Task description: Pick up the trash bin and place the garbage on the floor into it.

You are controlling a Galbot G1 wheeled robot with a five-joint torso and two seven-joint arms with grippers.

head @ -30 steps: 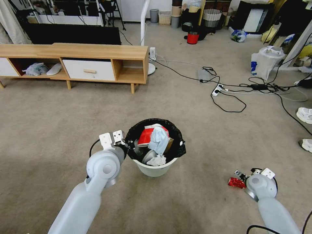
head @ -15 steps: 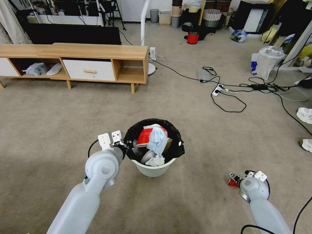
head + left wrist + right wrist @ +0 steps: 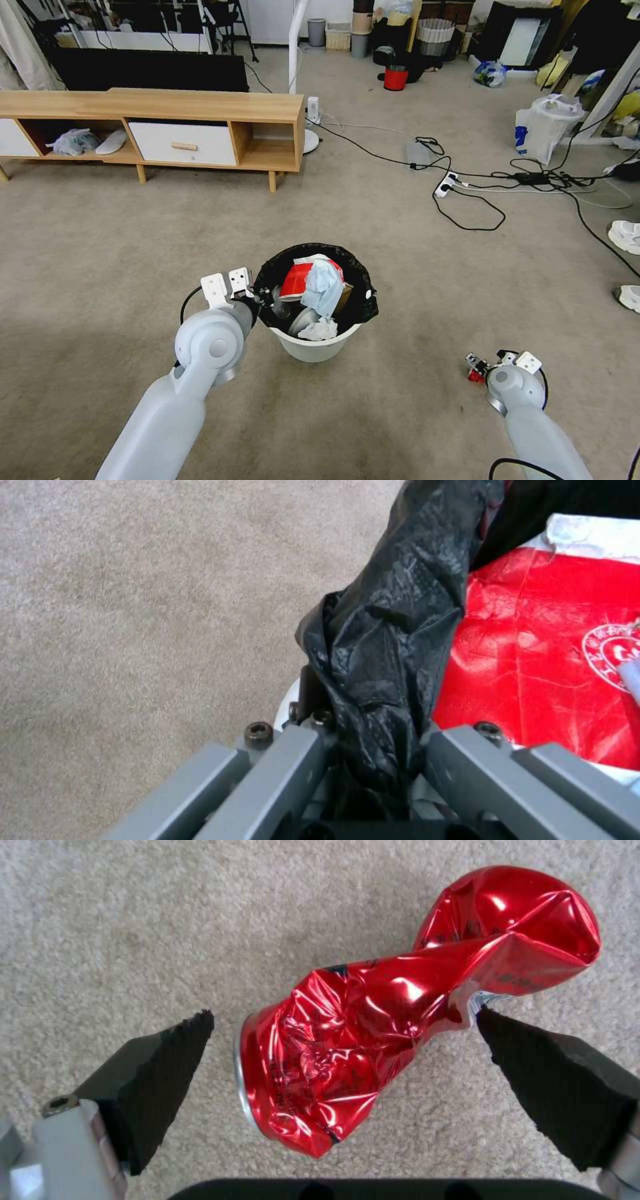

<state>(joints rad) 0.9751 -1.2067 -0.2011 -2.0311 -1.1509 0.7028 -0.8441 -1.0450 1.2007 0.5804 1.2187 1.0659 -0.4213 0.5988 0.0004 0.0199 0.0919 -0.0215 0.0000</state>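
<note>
Pale grey rounded arms, black cables, grey screwed pincer (image 3: 373,760) bars.

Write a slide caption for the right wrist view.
Open right gripper straddles a crushed red can lying on the beige carpet.

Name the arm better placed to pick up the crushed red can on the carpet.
Right. The right gripper hangs open astride the crushed red can; the left gripper is shut on the trash bin rim.

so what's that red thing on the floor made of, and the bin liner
The red thing looks like thin glossy metal: sharp creases, bright glints and a silvery rim suggest a crushed can. The bin liner looks like thin black plastic film, wrinkled and faintly shiny.
</note>
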